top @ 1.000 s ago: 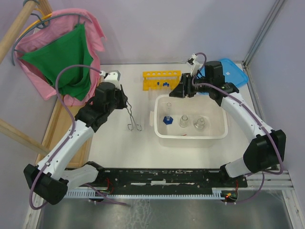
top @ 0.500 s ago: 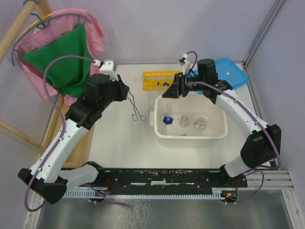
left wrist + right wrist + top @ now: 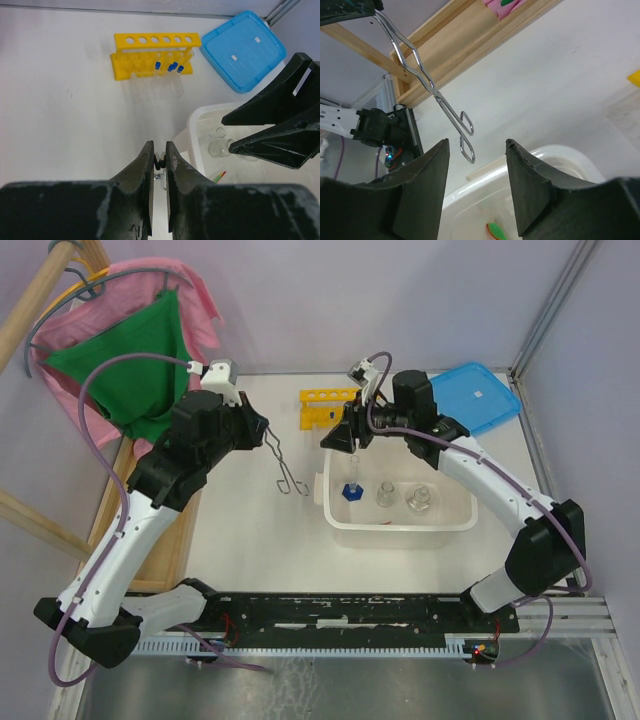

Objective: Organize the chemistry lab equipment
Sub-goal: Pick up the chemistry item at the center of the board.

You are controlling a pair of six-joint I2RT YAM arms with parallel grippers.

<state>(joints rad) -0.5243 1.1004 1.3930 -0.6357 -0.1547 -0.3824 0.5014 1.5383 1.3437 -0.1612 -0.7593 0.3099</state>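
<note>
My left gripper [image 3: 263, 437] is shut on the jaw end of the metal tongs [image 3: 287, 472], which hang off the table with their loops pointing at the white tub [image 3: 396, 527]. From the left wrist, the fingers [image 3: 145, 165] pinch the tongs' jaw tips. My right gripper [image 3: 340, 438] stands open and holds nothing, over the tub's far left corner; its wrist view has the tongs [image 3: 445, 106] just ahead of the jaws. In the tub are two glass flasks [image 3: 386, 495] [image 3: 419, 500], a blue-based cylinder [image 3: 351, 490] and a thin red rod [image 3: 218, 176]. The yellow rack [image 3: 150, 57] holds blue-capped tubes [image 3: 172, 65].
A flat blue lid [image 3: 482, 395] lies at the back right, behind the tub. A wooden frame with pink and green cloths [image 3: 130, 355] stands along the left table edge. The right arm crosses in front of the rack's right end.
The left arm has raised the tongs. The right gripper has swung left, from beside the rack's right end to the tub's far left corner.
</note>
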